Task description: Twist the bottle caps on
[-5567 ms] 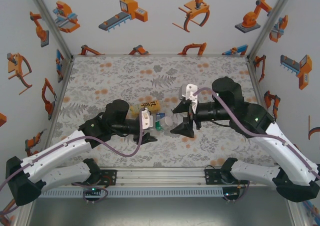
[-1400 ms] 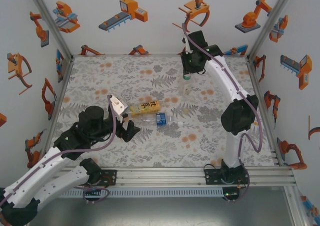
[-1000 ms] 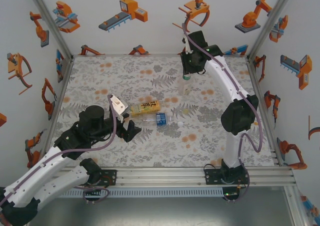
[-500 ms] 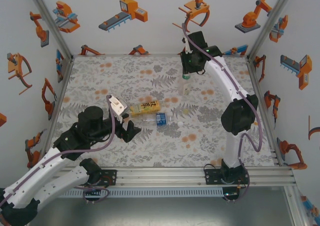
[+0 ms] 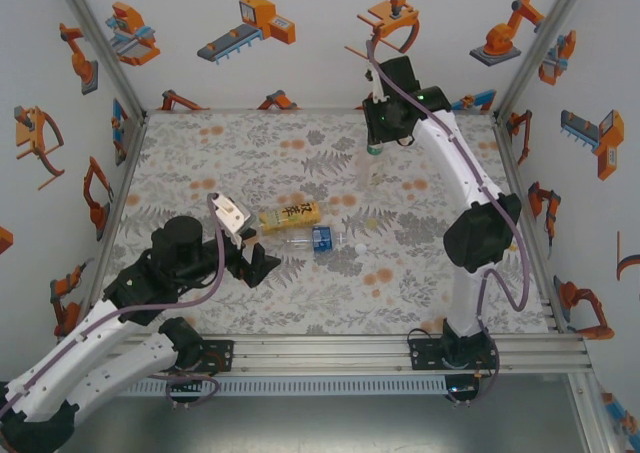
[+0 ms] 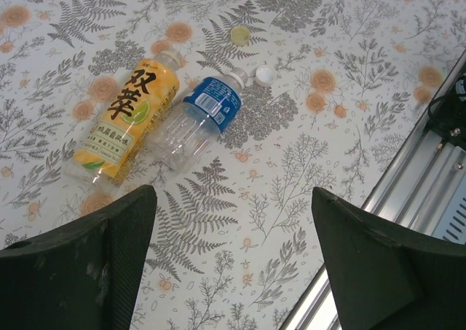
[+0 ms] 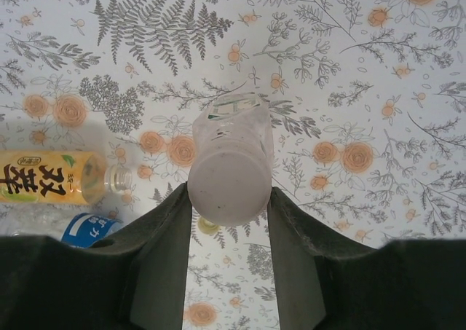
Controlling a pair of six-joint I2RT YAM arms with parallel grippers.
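Observation:
My right gripper (image 5: 383,141) is far out over the back of the mat, shut on the pale bottle (image 7: 229,162) with the green-white label. The bottle (image 5: 366,168) hangs below it, its round pale end towards the wrist camera. The yellow-labelled bottle (image 6: 124,119) and the clear blue-labelled bottle (image 6: 200,115) lie side by side at mid-mat, both necks uncapped. A white cap (image 6: 264,73) and a yellowish cap (image 6: 239,35) lie just past those necks. My left gripper (image 6: 233,272) is open and holds nothing, nearer the front than these two bottles.
The floral mat (image 5: 200,153) covers the table, with bare room at left and back left. A metal rail (image 5: 330,353) runs along the front edge. Patterned walls close in the left, back and right sides.
Since 5.6 s ago the right gripper has carried the pale bottle from mid-mat to the far side, and the left gripper has pulled back open. Over the last second both arms only shifted slightly.

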